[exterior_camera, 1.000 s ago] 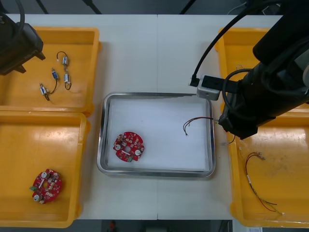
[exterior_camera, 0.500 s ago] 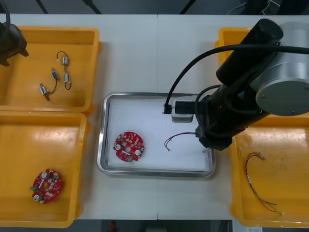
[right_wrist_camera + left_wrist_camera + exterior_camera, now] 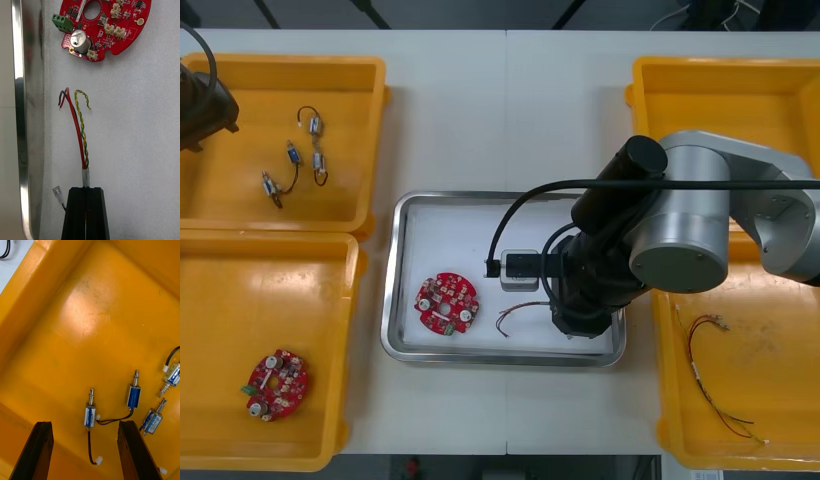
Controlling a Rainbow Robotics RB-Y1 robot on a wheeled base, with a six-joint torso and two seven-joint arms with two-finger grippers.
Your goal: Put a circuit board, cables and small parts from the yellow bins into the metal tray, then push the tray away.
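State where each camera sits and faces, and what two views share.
Front: above the arms, looking steeply down at the table; right arm over the tray.
Right wrist: faces the tray floor; right gripper shut on the cable.
Left wrist: faces into a yellow bin; left gripper open, small metal parts beyond.
Shared: front and right wrist show the circuit board.
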